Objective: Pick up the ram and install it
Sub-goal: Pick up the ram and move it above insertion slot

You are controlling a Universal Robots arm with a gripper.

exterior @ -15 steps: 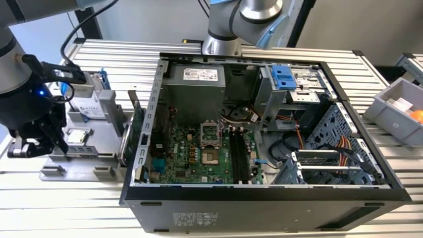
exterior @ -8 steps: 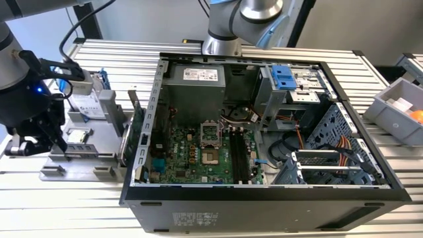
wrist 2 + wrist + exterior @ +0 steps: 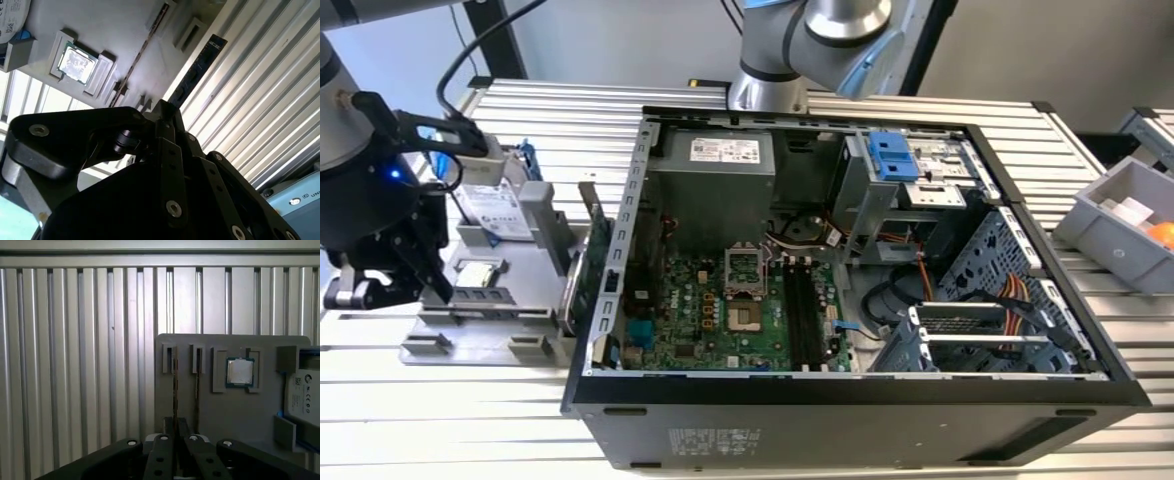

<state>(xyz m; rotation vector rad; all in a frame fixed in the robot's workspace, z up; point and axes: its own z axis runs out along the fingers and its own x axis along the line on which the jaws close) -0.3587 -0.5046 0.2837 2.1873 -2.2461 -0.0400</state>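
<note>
Exterior view: we see jaws at exterior view's left, low over gray holder (image 3: 460, 322) on bench (image 3: 560, 110), beside open computer case (image 3: 854, 420).
Second wrist view: jaws clamped on end of ram (image 3: 197, 70); dark-blue stick runs out along holder's edge.
First wrist view: we see ram edge-on between nearly closed jaws, near processor chip (image 3: 240, 372).

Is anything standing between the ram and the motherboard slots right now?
Yes. The case's side wall and a green card standing just outside it lie between the ram, gripped by the claw, and the black slots.
</note>
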